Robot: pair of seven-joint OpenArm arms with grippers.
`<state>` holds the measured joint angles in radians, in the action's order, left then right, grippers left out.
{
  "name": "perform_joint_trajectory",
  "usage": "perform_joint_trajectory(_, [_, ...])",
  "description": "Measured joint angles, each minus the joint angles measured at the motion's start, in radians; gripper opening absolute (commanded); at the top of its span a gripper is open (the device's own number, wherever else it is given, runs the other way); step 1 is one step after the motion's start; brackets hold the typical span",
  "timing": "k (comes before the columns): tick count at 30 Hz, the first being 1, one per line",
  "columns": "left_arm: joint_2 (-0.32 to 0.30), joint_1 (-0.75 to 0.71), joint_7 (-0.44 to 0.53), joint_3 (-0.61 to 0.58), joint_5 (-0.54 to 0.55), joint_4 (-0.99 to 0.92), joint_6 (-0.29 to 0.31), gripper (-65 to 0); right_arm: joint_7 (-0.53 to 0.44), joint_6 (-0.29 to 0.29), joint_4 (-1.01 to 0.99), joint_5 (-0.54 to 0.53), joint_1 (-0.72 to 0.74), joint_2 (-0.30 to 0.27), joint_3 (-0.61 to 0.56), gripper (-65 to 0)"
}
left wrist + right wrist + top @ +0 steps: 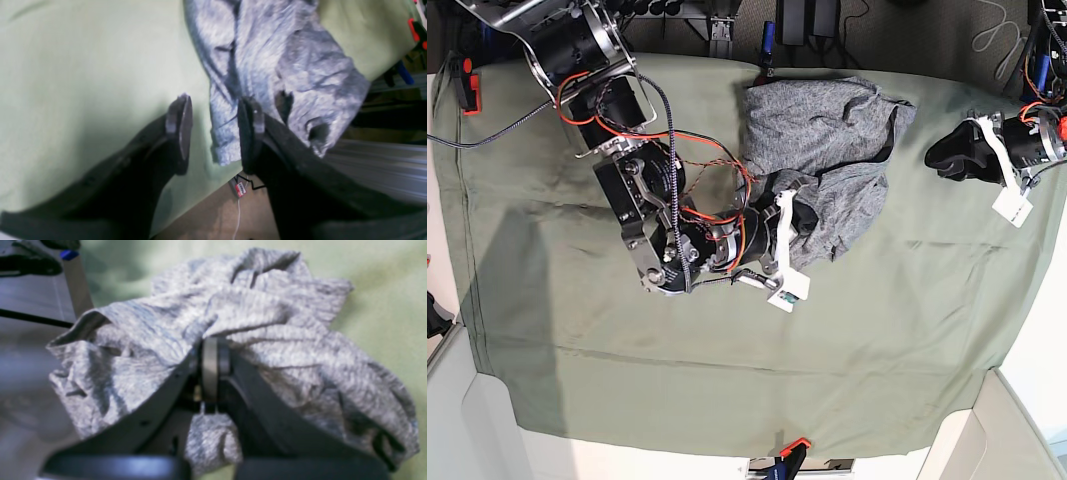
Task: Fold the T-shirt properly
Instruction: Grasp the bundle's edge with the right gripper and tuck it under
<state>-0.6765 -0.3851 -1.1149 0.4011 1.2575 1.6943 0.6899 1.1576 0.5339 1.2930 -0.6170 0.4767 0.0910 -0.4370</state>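
Note:
The T-shirt (827, 150) lies crumpled in a heap at the back middle of the table, mottled grey. My right gripper (210, 340) is shut on a bunched fold of the T-shirt (267, 340) at the heap's near left edge. In the base view the right gripper (804, 207) reaches in from the left. My left gripper (933, 158) hovers open to the right of the heap, apart from it. In the left wrist view the left gripper (215, 116) has its fingers (180, 123) spread, with the T-shirt (273, 60) beyond them and nothing held.
An olive-green cloth (727, 350) covers the whole table. Orange clamps (792, 447) (467, 85) pin it at the front and left edges. The right arm's wired links (642, 200) lie across the left-centre. Past the table edge, the floor and a red tag (240, 188) show.

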Motion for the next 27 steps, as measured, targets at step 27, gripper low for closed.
perform_joint_trajectory(27, [0.000,-0.039,0.000,0.000,-0.039,-0.004,0.000,-40.1,-0.467,0.005,-0.317,0.120,0.052,0.048,-0.156,-65.0])
